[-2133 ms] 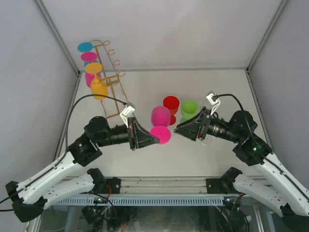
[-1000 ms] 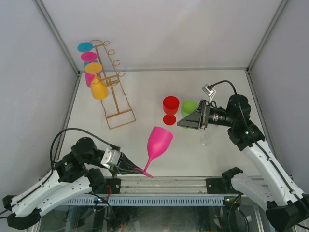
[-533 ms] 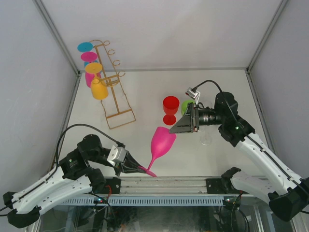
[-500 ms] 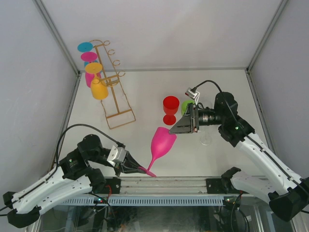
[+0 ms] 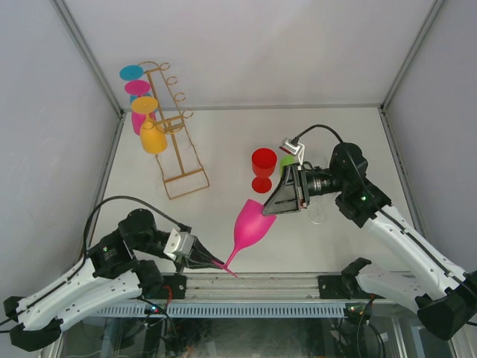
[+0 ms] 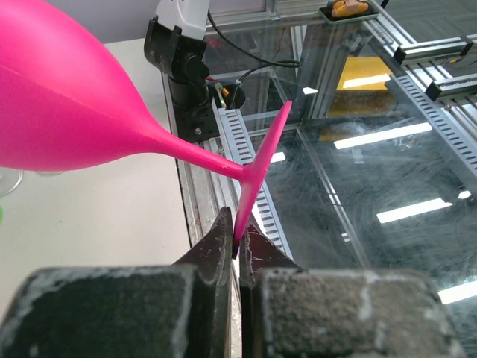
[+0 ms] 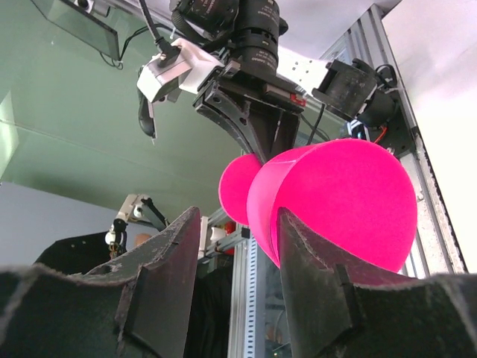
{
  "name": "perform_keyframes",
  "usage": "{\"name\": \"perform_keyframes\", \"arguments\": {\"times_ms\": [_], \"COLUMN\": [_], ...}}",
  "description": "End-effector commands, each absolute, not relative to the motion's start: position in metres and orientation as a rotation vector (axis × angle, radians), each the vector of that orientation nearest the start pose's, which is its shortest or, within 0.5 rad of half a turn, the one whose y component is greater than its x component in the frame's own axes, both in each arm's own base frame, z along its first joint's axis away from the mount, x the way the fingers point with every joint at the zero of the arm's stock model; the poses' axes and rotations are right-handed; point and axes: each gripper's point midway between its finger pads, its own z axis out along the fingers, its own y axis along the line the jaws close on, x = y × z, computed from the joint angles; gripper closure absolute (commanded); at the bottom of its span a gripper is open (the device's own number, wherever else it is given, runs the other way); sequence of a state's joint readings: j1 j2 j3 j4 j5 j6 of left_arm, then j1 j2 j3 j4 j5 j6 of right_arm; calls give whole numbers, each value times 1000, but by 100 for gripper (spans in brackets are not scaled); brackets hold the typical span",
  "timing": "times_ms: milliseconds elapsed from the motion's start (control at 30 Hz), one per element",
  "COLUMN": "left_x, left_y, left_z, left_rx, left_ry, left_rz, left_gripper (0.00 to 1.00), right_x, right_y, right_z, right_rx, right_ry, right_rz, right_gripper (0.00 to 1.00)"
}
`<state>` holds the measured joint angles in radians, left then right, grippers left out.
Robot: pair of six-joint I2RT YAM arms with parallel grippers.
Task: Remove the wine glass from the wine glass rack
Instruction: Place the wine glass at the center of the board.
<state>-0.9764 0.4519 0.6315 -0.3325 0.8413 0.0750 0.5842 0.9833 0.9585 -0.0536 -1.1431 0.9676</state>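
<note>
A pink wine glass (image 5: 250, 226) hangs tilted over the table's near edge, bowl pointing towards my right gripper. My left gripper (image 5: 214, 262) is shut on the rim of its foot (image 6: 262, 159); in the left wrist view the gripper (image 6: 238, 225) pinches that thin disc edge-on. My right gripper (image 5: 268, 208) is open at the bowl's mouth. In the right wrist view the gripper (image 7: 235, 227) straddles the edge of the bowl (image 7: 343, 201), whose rim lies against the right finger while the left one stands apart. The gold wine glass rack (image 5: 185, 147) stands at the far left.
Several coloured glasses (image 5: 152, 137) hang upside down on the rack's left side. A red glass (image 5: 263, 168) and a green glass (image 5: 287, 159) stand mid-table beside the right arm. A clear glass foot (image 5: 318, 217) lies under that arm. The metal frame rail (image 5: 246, 283) runs just below the pink glass.
My right gripper has swung left to the pink bowl's rim, its jaws still part open. The left gripper keeps its hold on the foot, and the glass has shifted slightly.
</note>
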Motion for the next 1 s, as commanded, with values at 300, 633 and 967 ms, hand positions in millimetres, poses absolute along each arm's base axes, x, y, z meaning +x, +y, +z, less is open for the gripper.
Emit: {"name": "perform_keyframes", "arguments": {"times_ms": [300, 633, 967], "left_x": [14, 20, 20], "left_y": [-234, -235, -237], "left_z": [290, 284, 289], "left_rx": [1418, 1386, 1386], "left_ry": [1084, 1120, 1105], "left_rz": [-1257, -1246, -1250], "left_gripper": [100, 100, 100], "right_x": [85, 80, 79], "right_y": [279, 281, 282], "right_z": [355, 350, 353], "right_rx": [-758, -792, -811], "right_ry": [1998, 2028, 2003], "right_rz": [2000, 2026, 2034], "right_gripper": [64, 58, 73]}}
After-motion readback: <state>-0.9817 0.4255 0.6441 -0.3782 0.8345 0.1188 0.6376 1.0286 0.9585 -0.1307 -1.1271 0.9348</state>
